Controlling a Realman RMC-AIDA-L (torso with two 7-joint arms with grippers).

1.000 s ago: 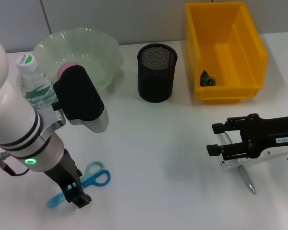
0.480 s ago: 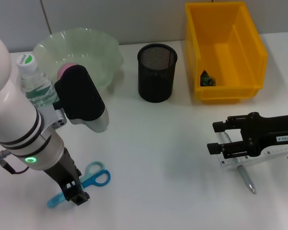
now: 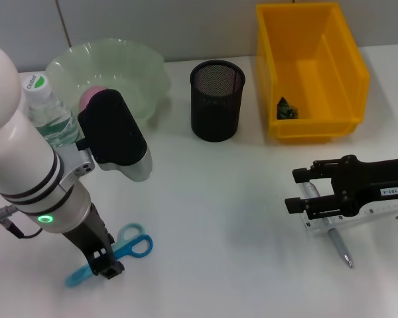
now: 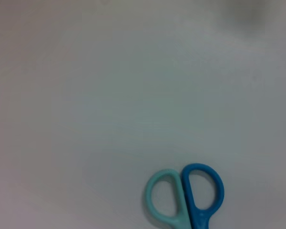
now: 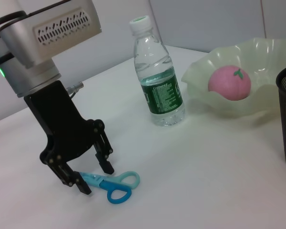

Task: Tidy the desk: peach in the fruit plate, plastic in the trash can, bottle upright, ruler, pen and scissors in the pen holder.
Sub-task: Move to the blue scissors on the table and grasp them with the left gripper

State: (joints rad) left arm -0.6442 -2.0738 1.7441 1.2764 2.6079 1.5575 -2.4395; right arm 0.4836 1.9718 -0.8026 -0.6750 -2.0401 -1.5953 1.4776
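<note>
I see my left gripper (image 5: 93,177) low at the table, its fingers spread open on both sides of the scissors (image 3: 119,248) blades, gripping nothing. My right gripper (image 3: 298,192) is open over the ruler (image 3: 358,215) and pen (image 3: 338,246). Farther: holder (image 3: 216,99), upright bottle (image 5: 158,76), peach (image 5: 229,82) in the plate (image 5: 257,62).

Scissors (image 5: 107,183): smooth plastic handles. Bottle (image 5: 157,74): clear glossy plastic with a paper-like label. Fruit plate (image 3: 129,69) behind the bottle: translucent, glossy. Pen holder (image 3: 216,99): matt black wire mesh. Bin (image 3: 345,79): smooth yellow plastic.
</note>
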